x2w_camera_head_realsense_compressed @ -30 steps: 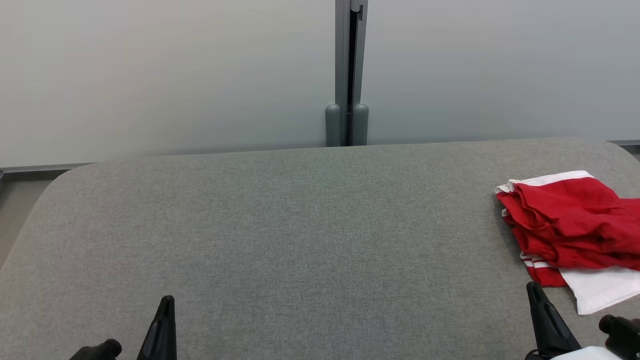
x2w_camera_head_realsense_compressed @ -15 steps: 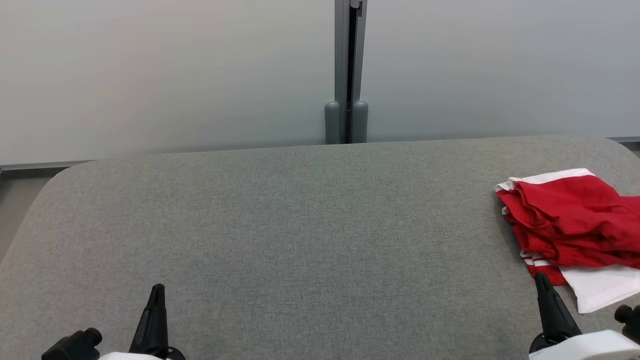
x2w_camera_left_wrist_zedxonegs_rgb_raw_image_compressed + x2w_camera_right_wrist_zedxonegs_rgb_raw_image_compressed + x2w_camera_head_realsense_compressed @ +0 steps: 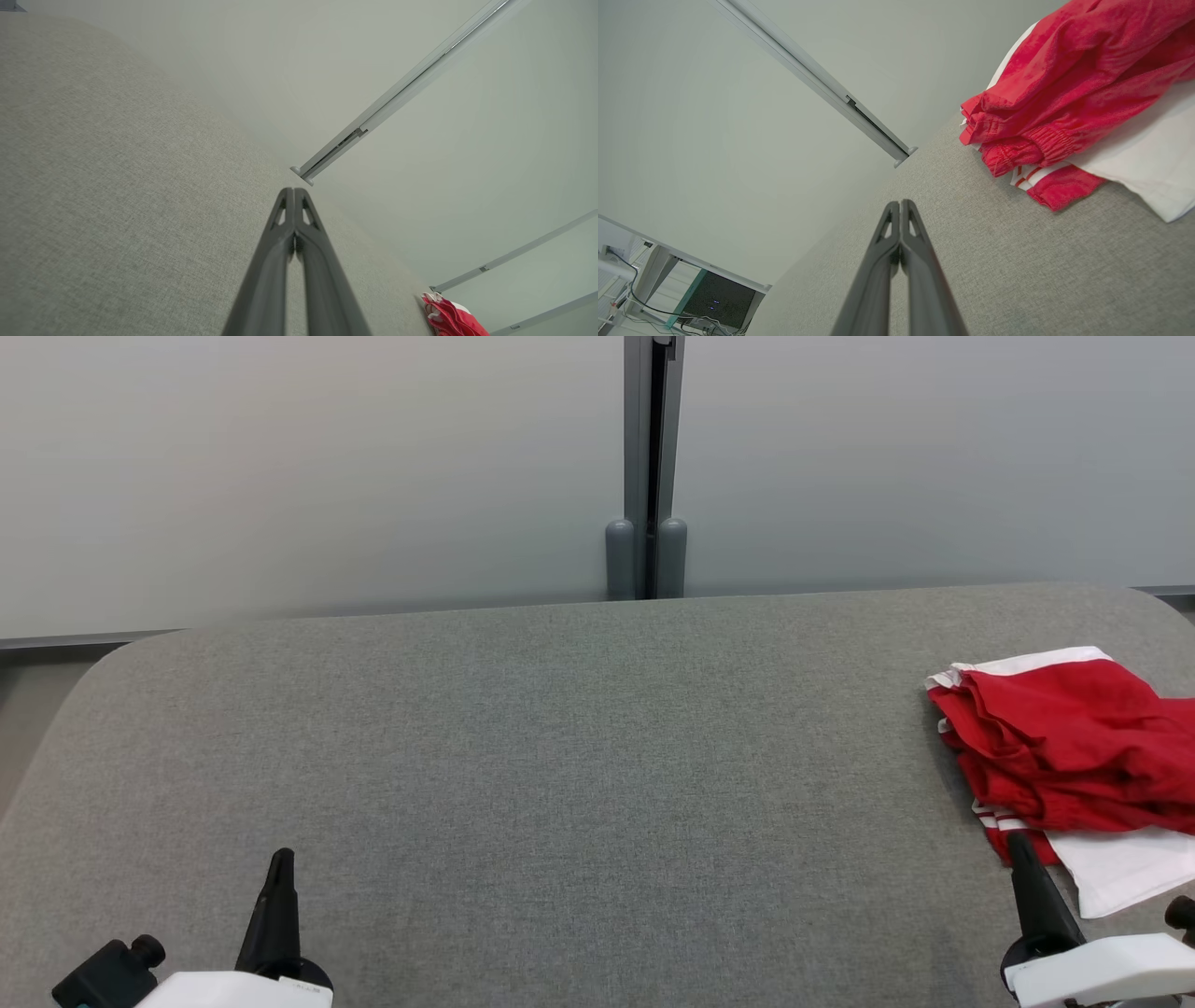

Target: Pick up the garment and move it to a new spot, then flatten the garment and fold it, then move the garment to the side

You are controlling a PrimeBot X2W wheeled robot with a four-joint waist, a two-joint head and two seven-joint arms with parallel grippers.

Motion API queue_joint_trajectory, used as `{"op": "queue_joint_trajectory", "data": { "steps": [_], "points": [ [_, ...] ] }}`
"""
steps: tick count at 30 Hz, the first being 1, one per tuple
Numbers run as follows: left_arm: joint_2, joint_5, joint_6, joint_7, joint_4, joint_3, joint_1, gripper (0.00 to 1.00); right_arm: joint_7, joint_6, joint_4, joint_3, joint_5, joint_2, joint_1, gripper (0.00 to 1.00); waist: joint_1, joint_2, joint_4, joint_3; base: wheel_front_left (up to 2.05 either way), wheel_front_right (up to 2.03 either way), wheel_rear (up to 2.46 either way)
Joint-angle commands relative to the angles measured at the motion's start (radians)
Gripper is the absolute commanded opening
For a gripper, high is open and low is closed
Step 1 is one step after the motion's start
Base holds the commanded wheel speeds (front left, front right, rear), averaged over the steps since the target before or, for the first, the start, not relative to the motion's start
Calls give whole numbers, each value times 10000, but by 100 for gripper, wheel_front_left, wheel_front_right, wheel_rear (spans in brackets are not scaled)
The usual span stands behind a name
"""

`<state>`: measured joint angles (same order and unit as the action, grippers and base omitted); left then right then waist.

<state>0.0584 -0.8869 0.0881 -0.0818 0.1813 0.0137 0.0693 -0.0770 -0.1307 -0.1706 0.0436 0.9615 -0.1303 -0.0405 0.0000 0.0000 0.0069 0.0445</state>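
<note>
Garment (image 3: 1064,747) bunched at grey table's (image 3: 560,756) right edge, open cloth top left of it. Right gripper (image 3: 1016,841) clenched on nothing just beside garment; left gripper (image 3: 280,855) likewise, well left. Pale wall (image 3: 280,476) behind.

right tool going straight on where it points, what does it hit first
The right tool probably misses the garment beside it; grey table or wall beyond comes first, depth unclear.

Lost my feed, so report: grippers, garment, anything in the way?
Shut, empty: left gripper, right gripper. Bunched garment on table, far right, not held. Nothing between it and right gripper.
</note>
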Motion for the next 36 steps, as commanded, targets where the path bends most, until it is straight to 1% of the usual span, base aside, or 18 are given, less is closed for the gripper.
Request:
{"op": "queue_joint_trajectory", "data": {
  "steps": [1, 20, 36],
  "points": [
    [59, -274, 61, 47, -69, 81, -360, 0, 68, -1, 85, -89, 259, -45, 274, 0, 0, 0, -1, -5, 0, 0, 0],
    [21, -2463, 179, 661, 150, 384, -827, 0, 588, -1, -168, -490, 2289, 156, 666, 0, 0, 0, -17, -119, 0, 0, 0],
    [-5, -3865, 275, 1046, 296, 580, -1140, 0, 939, -1, -333, -754, 3571, 300, 930, 0, 0, 0, -30, -205, 0, 0, 0]
  ]
}}
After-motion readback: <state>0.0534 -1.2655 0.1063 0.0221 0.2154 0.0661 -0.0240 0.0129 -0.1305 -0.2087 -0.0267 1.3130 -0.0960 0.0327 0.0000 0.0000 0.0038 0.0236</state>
